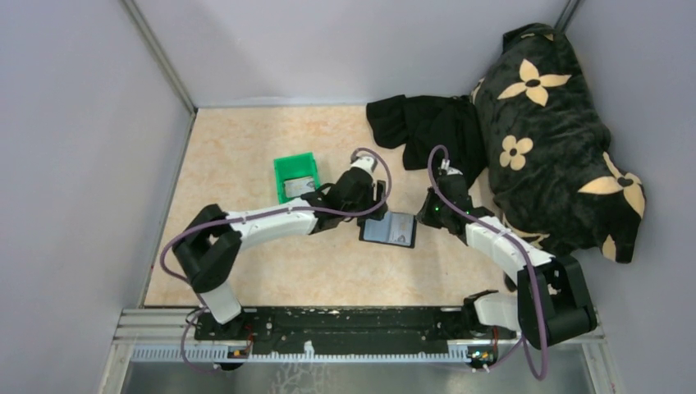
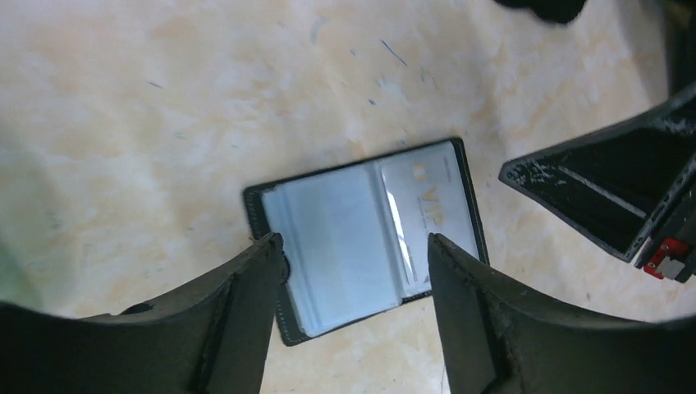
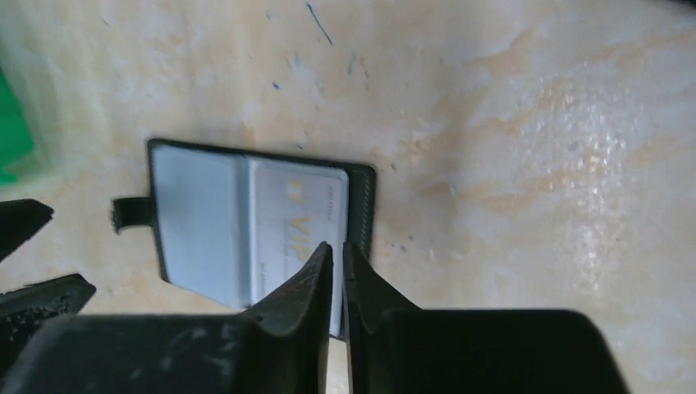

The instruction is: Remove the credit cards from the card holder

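My left gripper is spread wide just above the small flat black bifold card holder, which lies open below it. My right gripper, nearly pressed together, is at the outer edge of the pale grey-white plastic card; whether it touches or pinches it, I cannot tell.

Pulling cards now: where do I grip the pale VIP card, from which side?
Likely its outer edge, opposite the fold, from the right gripper side. The VIP card lies flat in the open card holder, so only an edge can be pinched.
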Robot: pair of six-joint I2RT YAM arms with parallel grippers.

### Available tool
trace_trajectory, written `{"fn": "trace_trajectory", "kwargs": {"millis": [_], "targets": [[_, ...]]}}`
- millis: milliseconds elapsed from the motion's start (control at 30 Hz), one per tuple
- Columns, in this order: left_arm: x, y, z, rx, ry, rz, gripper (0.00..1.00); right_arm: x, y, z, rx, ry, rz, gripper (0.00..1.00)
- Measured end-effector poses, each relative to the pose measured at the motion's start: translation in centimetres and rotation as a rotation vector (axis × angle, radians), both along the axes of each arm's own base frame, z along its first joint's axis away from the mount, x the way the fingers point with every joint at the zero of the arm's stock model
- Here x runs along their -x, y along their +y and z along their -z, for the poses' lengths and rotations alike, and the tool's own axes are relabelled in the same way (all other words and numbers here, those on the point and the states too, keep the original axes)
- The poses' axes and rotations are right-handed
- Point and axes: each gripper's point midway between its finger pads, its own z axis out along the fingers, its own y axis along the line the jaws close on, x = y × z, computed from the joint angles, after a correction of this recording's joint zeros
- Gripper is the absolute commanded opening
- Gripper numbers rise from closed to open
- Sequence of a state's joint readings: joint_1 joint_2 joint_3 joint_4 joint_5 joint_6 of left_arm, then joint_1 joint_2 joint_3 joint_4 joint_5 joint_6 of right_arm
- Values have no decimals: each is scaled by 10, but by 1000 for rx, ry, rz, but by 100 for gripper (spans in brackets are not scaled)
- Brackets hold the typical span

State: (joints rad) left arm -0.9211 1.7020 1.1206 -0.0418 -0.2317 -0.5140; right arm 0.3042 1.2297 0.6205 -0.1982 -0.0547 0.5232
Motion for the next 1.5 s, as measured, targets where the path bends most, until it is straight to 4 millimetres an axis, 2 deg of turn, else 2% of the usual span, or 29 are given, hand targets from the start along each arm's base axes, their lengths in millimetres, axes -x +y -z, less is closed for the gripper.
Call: {"fn": "trace_trajectory", "kwargs": {"millis": [33,133,233,267,500,567,667,833,900,933,1133,1200,1333,1400,1500], "targets": [[4,-7,6,-6,10,25,51,3,-1,4,-3,11,14,0],[18,-22,26,-12,56,94,23,19,-1,23,5,61,27,0],[26,-32,37,12,90,150,0,32,4,33,11,94,12,0],[29,-34,38,22,99,164,0,33,6,32,11,92,6,0],[38,-52,44,97,133,235,0,28,12,28,-2,60,-6,0],[37,-51,57,92,161,229,0,27,14,26,-9,45,-12,0],[37,-45,90,92,252,218,0,24,18,25,-23,31,-30,0],[33,-48,92,193,317,241,0,22,24,42,-30,61,-55,0],[32,-49,92,211,331,247,0,17,27,40,-42,37,-58,0],[32,-49,92,216,334,248,3,16,28,40,-48,32,-62,0],[31,-50,89,254,352,262,57,9,34,40,-70,5,-74,0],[34,-53,83,308,360,290,67,7,37,41,-79,0,-81,0],[38,-54,75,400,358,330,69,6,40,41,-95,-10,-92,0],[38,-52,73,421,359,335,61,6,41,41,-100,-15,-94,0],[37,-48,76,429,363,324,60,6,42,42,-105,-18,-98,0]]}}
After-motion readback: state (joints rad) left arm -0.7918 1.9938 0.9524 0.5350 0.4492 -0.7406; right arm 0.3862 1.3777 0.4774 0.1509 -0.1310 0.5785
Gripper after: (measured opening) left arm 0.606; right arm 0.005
